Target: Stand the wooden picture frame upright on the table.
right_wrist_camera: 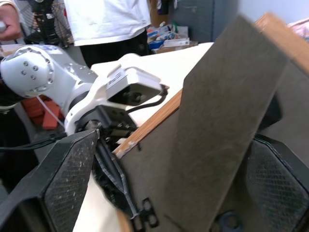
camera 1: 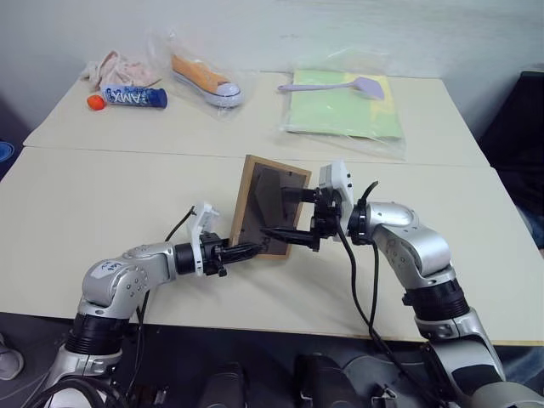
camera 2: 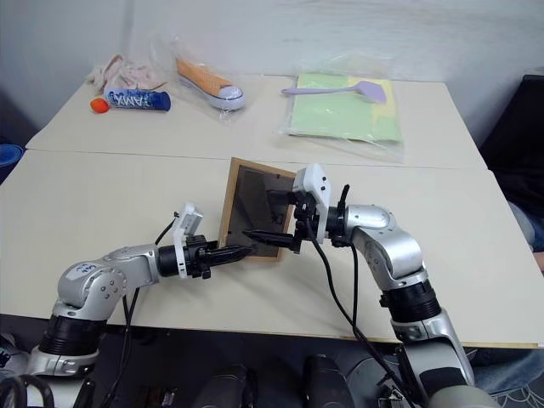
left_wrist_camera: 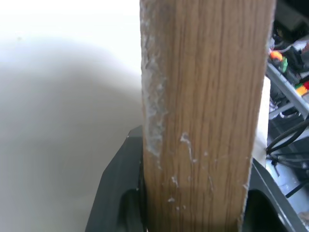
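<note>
Between both grippers, wooden picture frame [camera 1: 267, 206], left gripper [camera 1: 252, 250] clamping.

Soft, even overhead light fills the room; faint shadows pool under the wooden picture frame [camera 1: 270, 206] on the table [camera 1: 102, 204]. Close to the left gripper [left_wrist_camera: 193, 212], wood grain blurs.

Small rectangular light-wood picture frame [camera 1: 265, 208] sits mid-table on the large pale cream table [camera 1: 102, 212], just near of the seam, dark backing facing near. Left gripper [camera 1: 252, 250] at its near-left edge, right gripper [camera 1: 287, 214] against the backing from the right. Far left: crumpled cloth [camera 1: 115, 66], blue tube [camera 1: 132, 97], bagged orange sneaker [camera 1: 204, 80] right of them. Far right: green flat sheet in plastic [camera 1: 344, 109], lilac spatula [camera 1: 333, 86] on it.
</note>
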Action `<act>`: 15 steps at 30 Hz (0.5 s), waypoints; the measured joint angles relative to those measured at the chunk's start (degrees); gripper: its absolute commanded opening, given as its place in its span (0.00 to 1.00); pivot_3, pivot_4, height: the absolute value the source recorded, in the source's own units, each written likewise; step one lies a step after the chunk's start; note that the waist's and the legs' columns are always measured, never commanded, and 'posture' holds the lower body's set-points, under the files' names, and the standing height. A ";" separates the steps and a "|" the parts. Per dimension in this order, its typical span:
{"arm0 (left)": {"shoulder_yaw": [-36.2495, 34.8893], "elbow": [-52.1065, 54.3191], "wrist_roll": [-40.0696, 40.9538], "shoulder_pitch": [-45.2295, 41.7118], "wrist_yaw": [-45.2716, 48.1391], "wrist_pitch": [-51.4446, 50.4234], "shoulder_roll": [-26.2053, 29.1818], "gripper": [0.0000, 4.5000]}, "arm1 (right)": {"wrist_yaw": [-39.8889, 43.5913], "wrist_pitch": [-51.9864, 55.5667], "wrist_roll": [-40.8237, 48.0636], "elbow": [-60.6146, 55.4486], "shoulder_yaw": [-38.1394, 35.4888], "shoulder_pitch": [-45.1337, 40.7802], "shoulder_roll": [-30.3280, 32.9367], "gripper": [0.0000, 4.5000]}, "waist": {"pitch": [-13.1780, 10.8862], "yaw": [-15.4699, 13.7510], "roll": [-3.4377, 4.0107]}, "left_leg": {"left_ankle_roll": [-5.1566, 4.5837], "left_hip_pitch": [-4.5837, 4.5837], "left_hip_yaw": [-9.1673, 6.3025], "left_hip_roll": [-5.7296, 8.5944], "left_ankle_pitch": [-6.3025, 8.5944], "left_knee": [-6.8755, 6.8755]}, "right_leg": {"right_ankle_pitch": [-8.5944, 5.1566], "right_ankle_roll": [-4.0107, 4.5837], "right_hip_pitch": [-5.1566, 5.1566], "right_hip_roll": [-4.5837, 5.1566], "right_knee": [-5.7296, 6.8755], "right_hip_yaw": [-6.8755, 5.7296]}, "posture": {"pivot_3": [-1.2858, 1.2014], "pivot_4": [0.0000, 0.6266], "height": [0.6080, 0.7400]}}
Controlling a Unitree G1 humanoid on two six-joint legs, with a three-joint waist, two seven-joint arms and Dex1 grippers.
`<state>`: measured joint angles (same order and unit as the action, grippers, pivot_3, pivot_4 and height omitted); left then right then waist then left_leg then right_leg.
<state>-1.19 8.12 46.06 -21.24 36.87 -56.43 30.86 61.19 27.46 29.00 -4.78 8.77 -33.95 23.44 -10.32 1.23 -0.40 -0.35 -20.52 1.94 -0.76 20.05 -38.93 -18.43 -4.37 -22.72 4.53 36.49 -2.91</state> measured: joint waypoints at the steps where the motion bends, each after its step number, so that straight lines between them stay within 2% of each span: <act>1: -1.01 -0.08 1.12 -0.02 -0.72 -1.83 -0.69 0.29 | 1.95 -0.74 0.17 -1.46 -0.09 1.23 1.65 1.00 | 0.00 -0.03 0.00 | -0.02 -0.04 -0.01 0.00 0.01 0.01 | 0.01 -0.01 0.00 0.00 0.00 -0.01 | 0.52 0.24 1.00; 9: -4.01 -0.15 8.04 -0.28 -1.97 -13.25 -1.49 0.29 | 7.95 -10.79 -1.88 -3.47 -0.61 5.21 5.64 1.00 | -0.03 0.38 -0.01 | 0.03 -0.03 0.01 -0.02 0.00 0.01 | 0.01 -0.02 -0.05 -0.04 -0.06 -0.01 | 0.52 0.24 1.00; 12: -8.44 -2.65 14.37 -3.08 -5.65 -20.43 -4.47 0.29 | 8.01 -19.00 -4.21 -1.44 -2.33 5.17 5.41 1.00 | -0.05 0.24 -0.05 | 0.04 -0.03 0.00 -0.02 -0.01 -0.04 | 0.01 -0.03 -0.05 -0.04 -0.05 -0.01 | 0.52 0.24 1.00; 15: -14.82 -7.38 20.00 -8.04 -10.70 -29.34 -5.00 0.29 | 8.14 -28.54 -5.84 1.86 -5.35 5.15 5.32 1.00 | -0.07 0.20 -0.07 | 0.04 -0.04 0.01 0.02 -0.01 -0.05 | 0.02 -0.04 -0.04 -0.04 0.02 -0.02 | 0.52 0.24 1.00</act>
<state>-16.01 0.74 66.07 -29.27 26.17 -85.78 25.87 69.33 -1.09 23.15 -2.91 3.42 -28.80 28.76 -10.39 1.43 -0.47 -0.31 -20.56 1.95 -0.74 20.03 -38.98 -18.41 -4.41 -22.76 4.49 36.51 -2.94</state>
